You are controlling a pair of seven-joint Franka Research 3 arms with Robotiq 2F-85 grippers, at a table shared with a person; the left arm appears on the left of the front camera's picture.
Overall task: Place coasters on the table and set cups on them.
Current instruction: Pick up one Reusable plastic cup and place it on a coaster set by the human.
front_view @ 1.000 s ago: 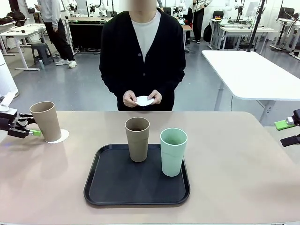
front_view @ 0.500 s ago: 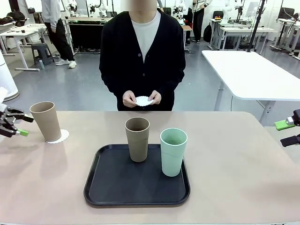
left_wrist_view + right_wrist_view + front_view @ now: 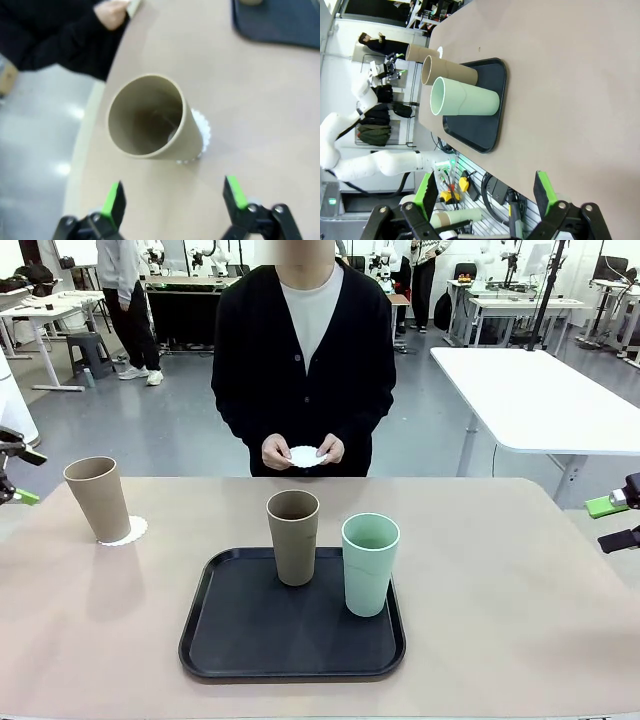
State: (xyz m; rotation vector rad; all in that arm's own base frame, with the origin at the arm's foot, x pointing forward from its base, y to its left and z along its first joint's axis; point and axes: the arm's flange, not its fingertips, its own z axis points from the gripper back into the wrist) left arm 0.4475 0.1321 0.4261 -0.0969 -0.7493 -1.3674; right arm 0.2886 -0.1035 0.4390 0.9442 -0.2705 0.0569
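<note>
A tan cup stands upright on a lacy white coaster at the table's left. My left gripper is open at the far left edge, apart from that cup. In the left wrist view the cup and its coaster lie beyond my open left gripper. A second tan cup and a mint green cup stand on the black tray. The person holds another coaster in both hands. My right gripper is open at the right edge, empty.
The black tray sits mid-table near the front edge, with the mint cup and tan cup on it. The person stands at the far side. Bare tabletop lies right of the tray and between the tray and the left cup.
My left gripper has drawn back leftward from the tan cup on the coaster, out to the picture's edge. The cup stayed put. The right arm has not moved.
</note>
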